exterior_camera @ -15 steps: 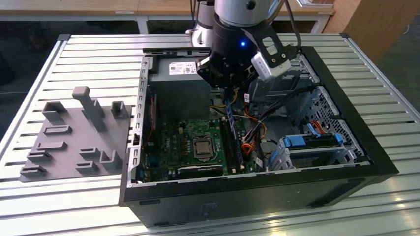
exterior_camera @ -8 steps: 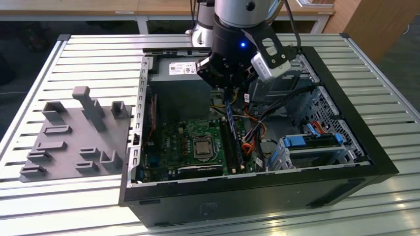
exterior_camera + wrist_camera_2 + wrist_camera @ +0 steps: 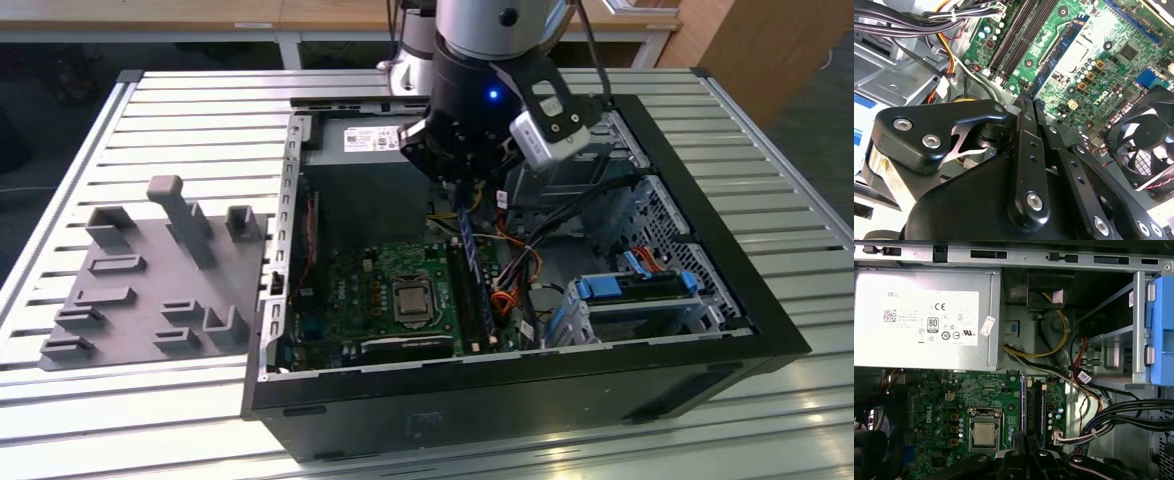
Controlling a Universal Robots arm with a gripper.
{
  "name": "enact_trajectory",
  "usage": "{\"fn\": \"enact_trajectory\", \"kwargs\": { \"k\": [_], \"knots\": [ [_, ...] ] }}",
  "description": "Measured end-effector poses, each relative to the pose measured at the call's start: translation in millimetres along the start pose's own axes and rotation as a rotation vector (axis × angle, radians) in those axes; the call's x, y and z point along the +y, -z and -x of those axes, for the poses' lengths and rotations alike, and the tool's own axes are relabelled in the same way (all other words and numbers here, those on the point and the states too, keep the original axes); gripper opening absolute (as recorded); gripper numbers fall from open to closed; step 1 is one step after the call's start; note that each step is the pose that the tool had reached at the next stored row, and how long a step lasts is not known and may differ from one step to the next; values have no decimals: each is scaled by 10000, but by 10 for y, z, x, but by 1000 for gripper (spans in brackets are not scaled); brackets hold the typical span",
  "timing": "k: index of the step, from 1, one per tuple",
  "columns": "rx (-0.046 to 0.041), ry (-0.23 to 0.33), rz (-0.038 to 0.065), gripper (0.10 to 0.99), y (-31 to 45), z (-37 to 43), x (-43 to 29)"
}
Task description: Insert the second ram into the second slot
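On the bench [image 3: 174,110], at the exterior view's left, a grey fixture [image 3: 147,270] lay right beside the open case [image 3: 534,400]. Inside, the socket [image 3: 407,300] sat just beside the slots [image 3: 470,300]. The tool [image 3: 1030,104] was clamped on the ram [image 3: 1060,50], which hung edge-down over the board [image 3: 354,290], by the slots and not seated. Which slots were already filled could not be told. The job likely wanted the ram kept parallel to the slots, lined up end to end, then pressed evenly so neither end went in first. To the exterior view's right, loose cables [image 3: 521,245] crowded near the slots and could snag; the drive cage [image 3: 641,295] stood farther off.
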State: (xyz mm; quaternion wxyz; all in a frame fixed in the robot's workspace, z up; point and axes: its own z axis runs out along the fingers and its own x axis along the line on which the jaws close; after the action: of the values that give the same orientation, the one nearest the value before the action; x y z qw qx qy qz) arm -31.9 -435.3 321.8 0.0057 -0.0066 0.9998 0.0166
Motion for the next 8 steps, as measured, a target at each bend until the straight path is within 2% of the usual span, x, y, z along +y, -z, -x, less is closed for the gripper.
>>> {"fn": "enact_trajectory", "kwargs": {
  "k": [8],
  "knots": [
    [19, 0, -2, 133, -31, 0, -3]
  ]
}}
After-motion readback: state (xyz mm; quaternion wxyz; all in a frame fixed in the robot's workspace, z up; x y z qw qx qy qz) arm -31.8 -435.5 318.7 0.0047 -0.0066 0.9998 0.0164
